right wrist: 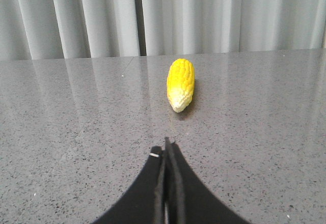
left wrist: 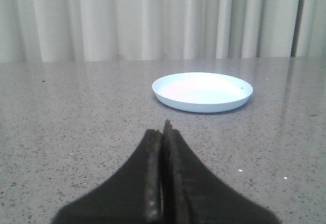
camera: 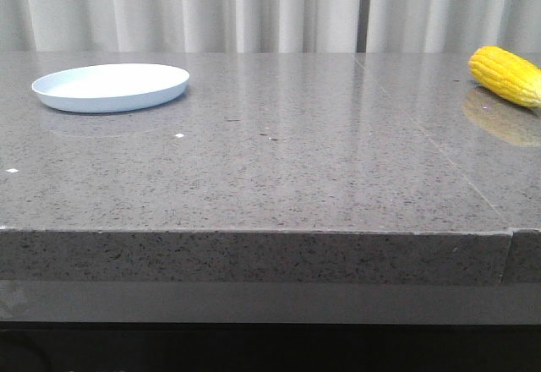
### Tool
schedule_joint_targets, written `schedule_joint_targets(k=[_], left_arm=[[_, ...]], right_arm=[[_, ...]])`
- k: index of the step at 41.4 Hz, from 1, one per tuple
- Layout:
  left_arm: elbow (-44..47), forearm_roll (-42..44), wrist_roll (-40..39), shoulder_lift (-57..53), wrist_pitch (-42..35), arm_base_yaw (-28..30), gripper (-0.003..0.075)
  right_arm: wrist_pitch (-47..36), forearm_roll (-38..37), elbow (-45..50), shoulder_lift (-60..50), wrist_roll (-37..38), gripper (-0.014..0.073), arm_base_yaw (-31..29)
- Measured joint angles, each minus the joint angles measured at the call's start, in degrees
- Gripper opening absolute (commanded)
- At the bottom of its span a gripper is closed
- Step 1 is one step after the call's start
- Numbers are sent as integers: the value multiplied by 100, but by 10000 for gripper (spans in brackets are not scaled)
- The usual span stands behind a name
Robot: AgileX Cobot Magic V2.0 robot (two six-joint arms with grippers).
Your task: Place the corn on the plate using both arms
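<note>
So the corn cob (camera: 508, 75) is lying on its side way over at the far right edge of the grey speckled stone table (camera: 279, 169), partly cut off by the front camera's frame. It's bright yellow, and you can see its reflection in the polished top just in front of it. From the right wrist camera the cob (right wrist: 181, 84) points its paler tapered tip toward the gripper, lying pretty much straight ahead of it.

The plate (camera: 111, 87) is over toward the far left corner, well apart from the corn, basically the whole width of the table between them. It's a shallow pale blue-white round one with a low rim, nothing on it. The left wrist camera sees it (left wrist: 202, 91) a little off to one side of where the fingers point.

Both grippers are closed with nothing in them. The left gripper (left wrist: 163, 132) has its black fingers pressed together, tips low over the table and short of the plate, not touching it. Same for the right gripper (right wrist: 166, 150): fingers together, tips short of the cob's tip with bare tabletop between.

Neither arm shows in the front view. Pleated pale curtains (camera: 254, 8) hang behind the table's far edge.
</note>
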Motion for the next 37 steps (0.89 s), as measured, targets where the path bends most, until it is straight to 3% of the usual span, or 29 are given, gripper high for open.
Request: schedule_joint_targets(k=[37], left_arm=[[0,0,0,0,-221,0,-20]], right_arm=[[0,0,0,0,0,-86,0]])
